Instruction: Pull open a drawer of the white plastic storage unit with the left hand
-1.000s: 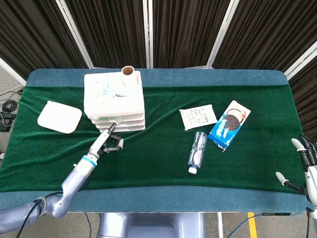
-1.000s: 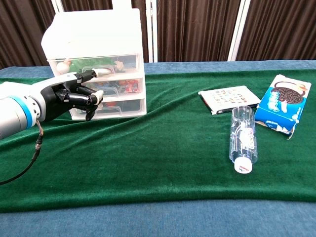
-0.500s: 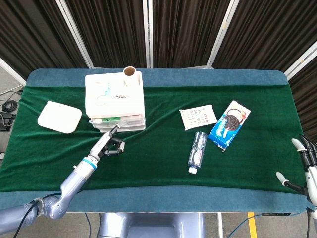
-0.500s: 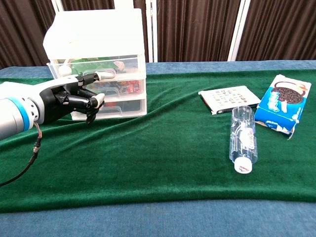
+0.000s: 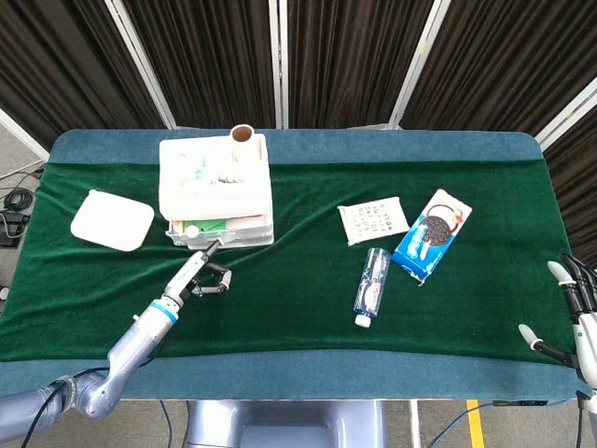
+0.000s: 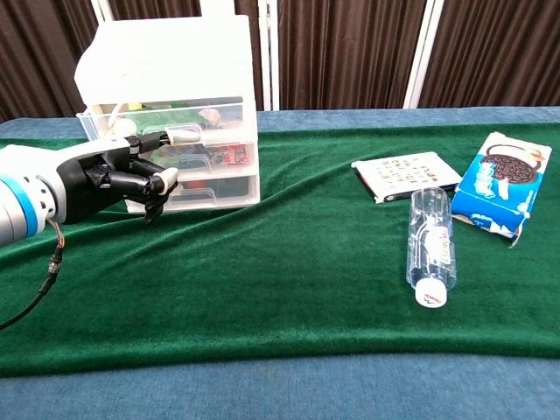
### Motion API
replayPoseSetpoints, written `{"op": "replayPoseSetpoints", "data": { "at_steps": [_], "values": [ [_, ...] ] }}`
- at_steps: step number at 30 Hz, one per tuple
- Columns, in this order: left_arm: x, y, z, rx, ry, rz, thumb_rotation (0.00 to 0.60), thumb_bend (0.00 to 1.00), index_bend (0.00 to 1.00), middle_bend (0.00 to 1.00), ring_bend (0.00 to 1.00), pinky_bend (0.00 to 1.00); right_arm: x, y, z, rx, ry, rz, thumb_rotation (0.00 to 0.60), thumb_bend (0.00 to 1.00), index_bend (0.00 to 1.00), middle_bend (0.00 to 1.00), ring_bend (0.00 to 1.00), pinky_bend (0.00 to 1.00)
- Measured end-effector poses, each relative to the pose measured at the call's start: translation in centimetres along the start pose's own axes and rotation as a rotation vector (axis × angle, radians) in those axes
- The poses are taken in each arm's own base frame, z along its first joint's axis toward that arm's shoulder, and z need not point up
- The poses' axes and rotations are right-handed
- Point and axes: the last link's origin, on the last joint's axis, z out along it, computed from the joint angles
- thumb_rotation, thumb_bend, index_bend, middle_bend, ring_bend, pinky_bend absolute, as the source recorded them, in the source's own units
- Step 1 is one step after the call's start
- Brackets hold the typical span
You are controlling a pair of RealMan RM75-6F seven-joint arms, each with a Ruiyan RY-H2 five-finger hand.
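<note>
Left hand [image 6: 118,178]: finger hooked on top drawer [image 6: 162,115] handle, to draw it from unit [image 5: 216,191].
Right hand [image 5: 571,313]: spread, idle, far from unit.

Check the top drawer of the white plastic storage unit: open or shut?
Partly open. The top drawer juts forward past the two drawers beneath, and the left hand has a finger hooked at its handle.
</note>
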Motion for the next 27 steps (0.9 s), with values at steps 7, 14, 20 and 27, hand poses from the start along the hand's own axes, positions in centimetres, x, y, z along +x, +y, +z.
{"op": "replayPoseSetpoints", "data": {
  "at_steps": [7,14,20,27],
  "values": [
    [-0.1,-0.5,-1.0,0.008,-0.005,0.008,0.6,0.64,0.1,0.81,0.71,0.67,0.1,0.0,0.0,0.002,0.003,0.0,0.6,0.09,0.08,0.0,0.0,0.0],
    [0.2,-1.3,-1.5,0.026,0.003,0.018,0.6,0.62,0.11,0.8,0.71,0.61,0.0,-0.1,-0.1,0.004,0.003,-0.002,0.6,0.09,0.08,0.0,0.0,0.0],
    [0.5,-1.7,-2.4,0.018,0.007,0.067,0.6,0.61,0.1,0.64,0.55,0.5,-0.1,-0.2,-0.1,0.005,0.001,-0.006,0.6,0.09,0.08,0.0,0.0,0.0],
    [0.2,-2.2,-4.5,0.028,-0.038,0.201,0.6,0.61,0.21,0.38,0.26,0.38,0.0,-0.1,-0.1,0.003,0.003,-0.003,0.6,0.09,0.08,0.0,0.0,0.0]
  ]
}}
